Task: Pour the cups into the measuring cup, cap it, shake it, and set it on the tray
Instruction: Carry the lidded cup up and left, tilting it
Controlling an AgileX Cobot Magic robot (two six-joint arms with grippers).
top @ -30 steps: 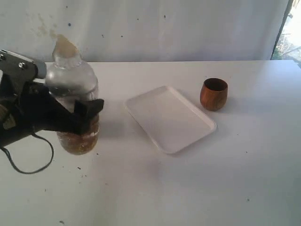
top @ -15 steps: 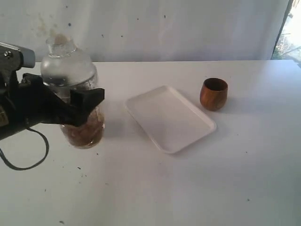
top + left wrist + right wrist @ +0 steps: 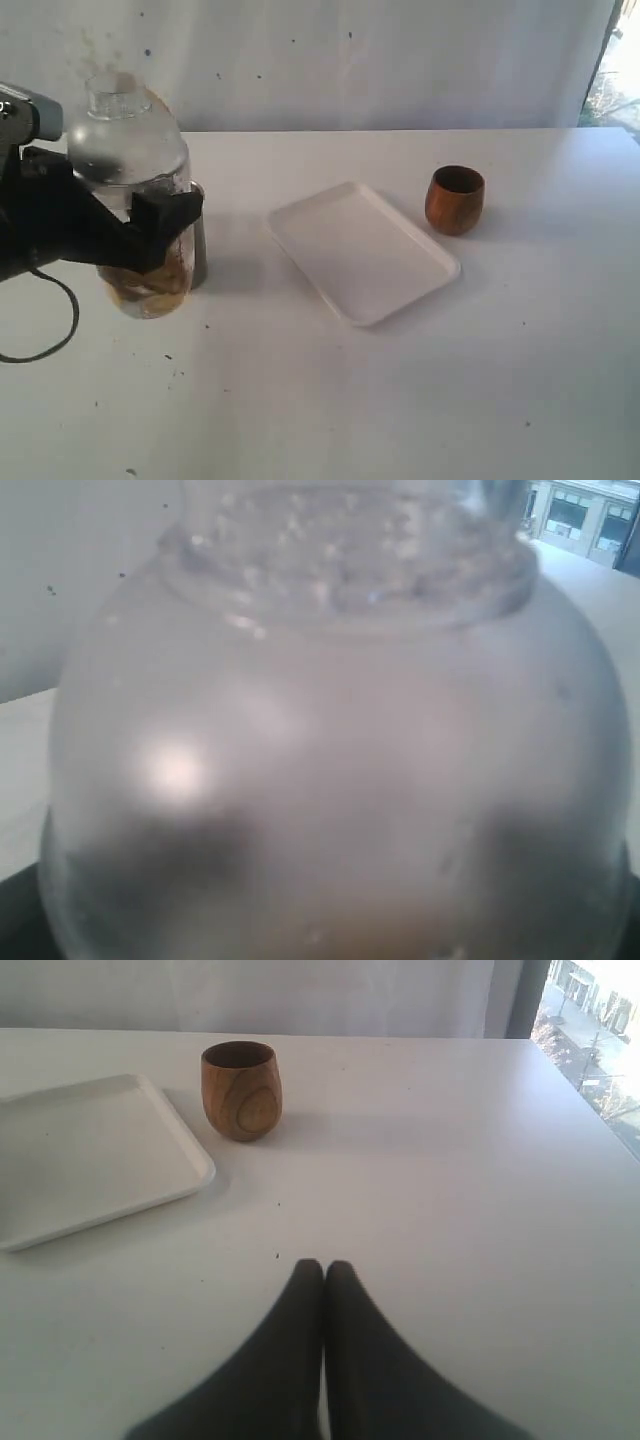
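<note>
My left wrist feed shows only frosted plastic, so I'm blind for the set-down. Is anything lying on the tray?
Observer: No, the exterior view shows the tray bare.
Operator: What stands nearest the measuring cup?
Observer: The steel tumbler, upright and partly hidden behind it, on the side facing the tray.

Chunky matte-black left pincer, grey housing, thin black cable; right pincer is smooth, dark, tapered.
</note>
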